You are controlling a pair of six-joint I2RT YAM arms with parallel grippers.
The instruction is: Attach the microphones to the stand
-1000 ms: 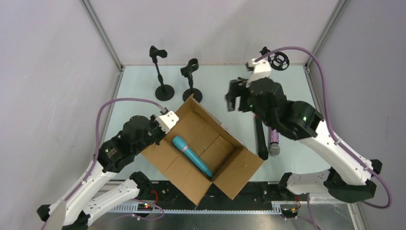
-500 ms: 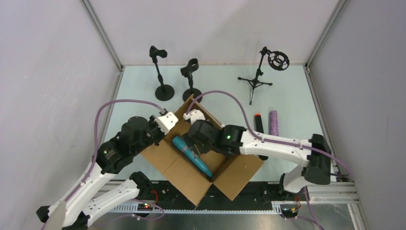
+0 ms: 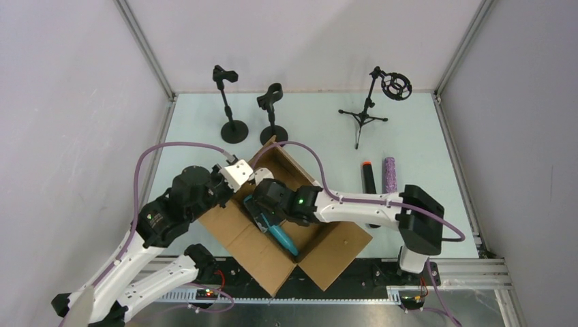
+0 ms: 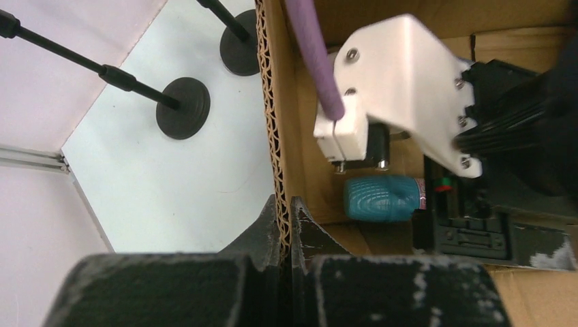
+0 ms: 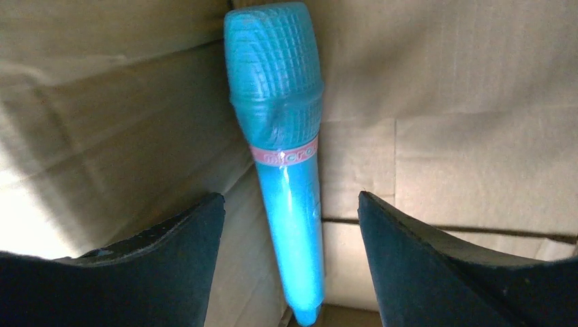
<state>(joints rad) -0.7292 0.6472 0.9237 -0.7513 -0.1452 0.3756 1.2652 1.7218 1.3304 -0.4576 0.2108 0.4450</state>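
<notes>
The right pincer (image 5: pixel 290 211) gapes astride the blue microphone (image 5: pixel 276 88), which is likely light, stiff and slick and best pinched mid-handle, while the left pincer (image 4: pixel 285 212) is clamped on the box (image 4: pixel 272 102).

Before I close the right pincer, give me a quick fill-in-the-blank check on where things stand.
1. The left pincer pinches the corrugated wall of the ____.
2. The right pincer has its jaws ____, one finger on each side of the blue microphone.
3. The black microphone and the purple microphone lie side by side on the ____.

Missing words: box; open; table.
</notes>
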